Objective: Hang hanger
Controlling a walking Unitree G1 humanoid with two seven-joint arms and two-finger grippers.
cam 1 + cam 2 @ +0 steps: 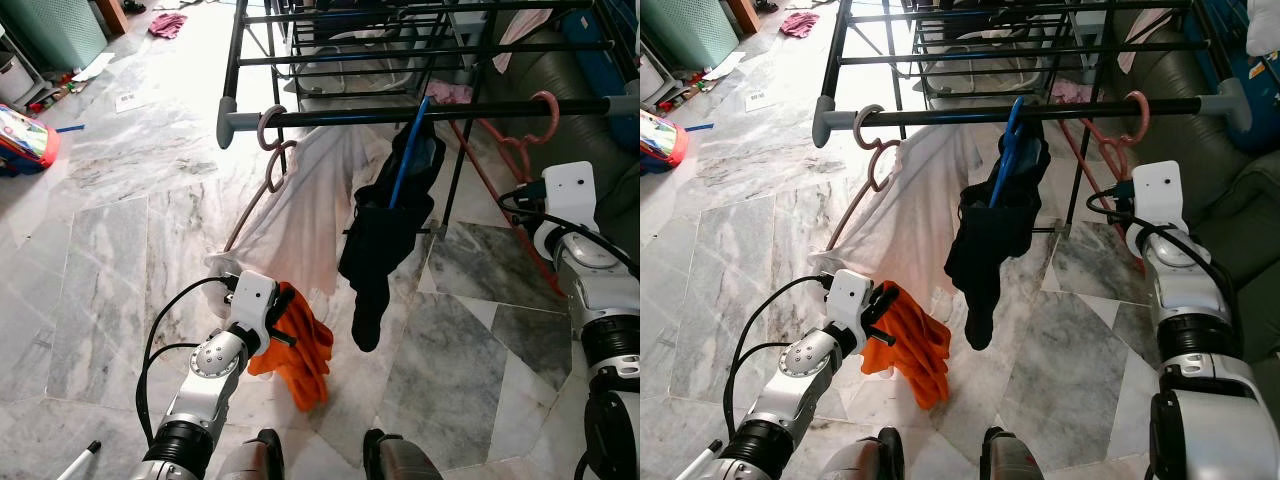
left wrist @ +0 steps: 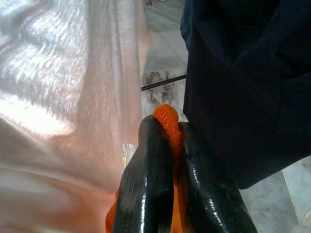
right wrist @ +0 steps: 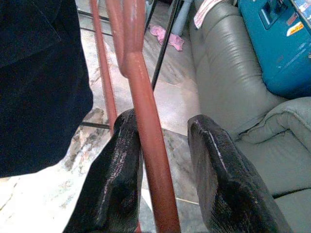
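Your right gripper [image 3: 163,160] stands open around the bare red plastic hanger [image 3: 146,126], hooked on the black metal drying-rack rail [image 1: 420,113]. Your left gripper [image 2: 170,145] pinches orange cloth [image 1: 300,345]. Marble floor [image 1: 110,250] below; the right wrist view adds a grey sofa [image 3: 233,77].

arms: silver, jointed | wrist housings: white, boxy | cables: black, looped | fingers [image 3: 119,184]: glossy black

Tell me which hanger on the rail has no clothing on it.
The red hanger nearest the right claw; the blue hanger carries a dark garment, the pink hanger a white one.
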